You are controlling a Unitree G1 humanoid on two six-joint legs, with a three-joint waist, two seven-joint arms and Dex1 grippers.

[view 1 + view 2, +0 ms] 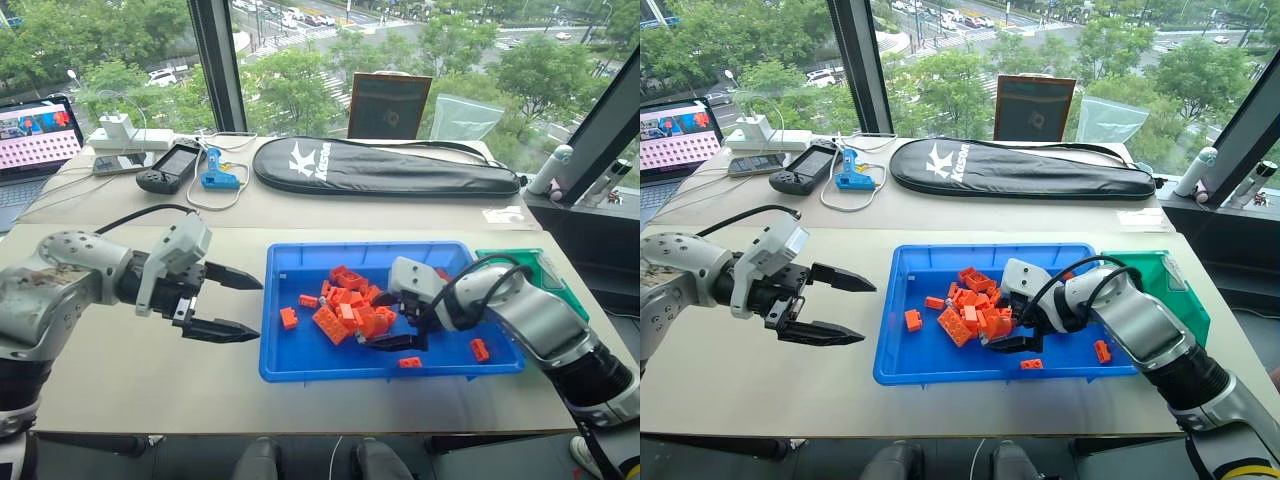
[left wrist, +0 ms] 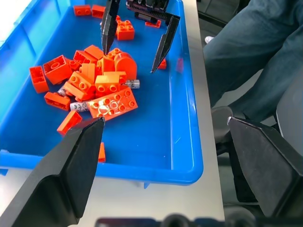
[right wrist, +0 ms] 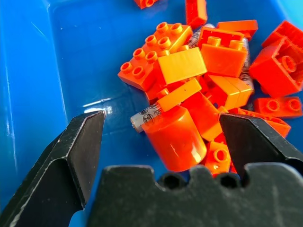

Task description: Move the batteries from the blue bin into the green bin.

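- Surface: a pale tabletop carries the blue bin; the green bin stands just beside the blue bin's far right corner, partly behind my right arm.
- Room: a second table behind holds a black racket bag, a laptop, a handheld game console and a blue tool; windows overlook trees and a street.
- Left gripper: fingers apart, holding nothing, hovering over the bare tabletop near the blue bin's left wall.
- Right gripper: fingers apart, lowered into the blue bin at the near edge of the pile of orange bricks, clamped on nothing.
- Batteries: one battery lies in the blue bin between my right fingers, its far end under a rounded orange block; another battery shows at the pile's edge, mostly buried.
- Hard to make out: printing on the battery label is illegible; how many batteries lie under the bricks cannot be told.
- Writing: the racket bag bears a white "K" logo and a word too small to read reliably.
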